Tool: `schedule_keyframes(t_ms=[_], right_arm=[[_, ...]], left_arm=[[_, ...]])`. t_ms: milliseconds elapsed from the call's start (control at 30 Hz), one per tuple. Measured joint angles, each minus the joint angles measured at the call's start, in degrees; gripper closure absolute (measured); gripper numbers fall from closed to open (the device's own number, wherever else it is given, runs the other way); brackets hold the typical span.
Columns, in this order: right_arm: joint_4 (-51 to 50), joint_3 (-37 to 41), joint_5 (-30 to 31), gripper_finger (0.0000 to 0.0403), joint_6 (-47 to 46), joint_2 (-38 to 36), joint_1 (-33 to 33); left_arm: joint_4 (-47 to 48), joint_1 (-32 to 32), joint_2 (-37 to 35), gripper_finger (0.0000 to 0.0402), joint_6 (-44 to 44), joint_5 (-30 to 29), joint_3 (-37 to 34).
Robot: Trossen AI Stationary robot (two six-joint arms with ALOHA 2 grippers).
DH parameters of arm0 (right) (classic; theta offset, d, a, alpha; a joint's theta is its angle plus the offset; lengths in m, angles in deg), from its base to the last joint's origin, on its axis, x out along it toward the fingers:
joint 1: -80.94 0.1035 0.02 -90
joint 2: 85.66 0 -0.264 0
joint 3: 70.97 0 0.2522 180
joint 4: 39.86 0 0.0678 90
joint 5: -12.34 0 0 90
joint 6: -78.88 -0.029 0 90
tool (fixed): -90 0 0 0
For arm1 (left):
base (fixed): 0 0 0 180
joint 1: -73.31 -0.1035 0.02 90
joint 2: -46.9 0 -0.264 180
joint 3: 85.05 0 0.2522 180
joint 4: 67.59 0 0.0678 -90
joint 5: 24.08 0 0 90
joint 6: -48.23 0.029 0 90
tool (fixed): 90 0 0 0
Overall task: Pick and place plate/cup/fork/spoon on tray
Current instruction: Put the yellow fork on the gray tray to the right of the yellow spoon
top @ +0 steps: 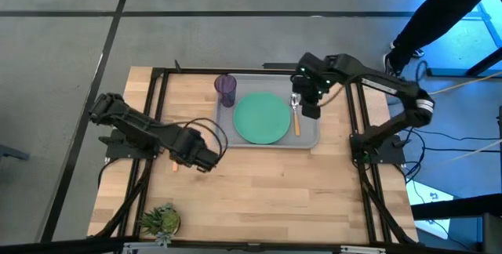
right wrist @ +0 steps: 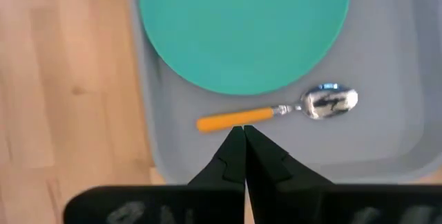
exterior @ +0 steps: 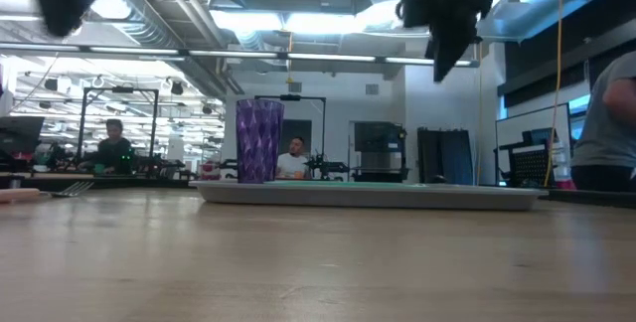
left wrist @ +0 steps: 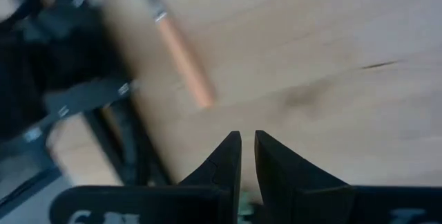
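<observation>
Grey tray [top: 310,140] holds plate [top: 262,118], cup [top: 226,89] and spoon [right wrist: 276,112]; both grippers' jaws pressed together, fork [left wrist: 176,41] outside.

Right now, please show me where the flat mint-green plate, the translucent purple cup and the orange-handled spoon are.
flat round mint-green plate [top: 261,118], high view, middle of its face.
translucent purple cup [exterior: 258,141], low view, middle of its side wall.
orange-handled spoon with silver bowl [right wrist: 330,101], right wrist view, its shiny bowl.

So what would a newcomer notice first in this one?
The mint-green plate in the middle of the grey tray, with the purple cup at one tray corner and the spoon beside the plate. The right gripper hangs shut above the spoon; the fork lies on the wood near the left gripper.
</observation>
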Motion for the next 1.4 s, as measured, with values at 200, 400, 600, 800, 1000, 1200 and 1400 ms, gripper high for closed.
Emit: schedule_keyframes(t_ms=[200, 400, 600, 800, 1000, 1200, 1400], right_arm=[[2.5, 0.0, 0.0, 0.0403, -4.2, -6.2, 3.3], [5.3, 0.0, 0.1, 0.0402, -7.8, -9.3, 5.1], [6.1, 0.0, 0.1, 0.0402, -8.6, -9.7, 5.9], [7.3, 0.0, 0.1, 0.0402, -8.5, -9.7, 6.6], [8.1, 0.0, 0.1, 0.0401, -8.4, -9.7, 6.9], [8.1, 0.0, 0.1, 0.0394, -8.4, -9.7, 6.9], [8.0, 0.0, 0.1, 0.0392, -8.2, -9.7, 6.9]], left_arm=[[-0.8, 1.4, 0.0, 0.0365, -1.8, 4.9, -9.7], [-1.3, 1.4, 0.0, 0.0392, -0.6, 7.2, -13.2], [-1.4, -0.2, 0.0, 0.0383, 3.8, 6.8, -13.3], [-1.5, -2.3, 0.0, 0.036, 2.9, 7.1, -13.3], [-2.7, -3.0, 0.0, 0.036, 1.5, 4.9, -13.3], [-7.4, -3.0, 0.0, 0.0362, -1.8, 3.2, -17.4], [-10.5, -3.2, 0.0, 0.0362, -4.2, 3.5, -23.0]])
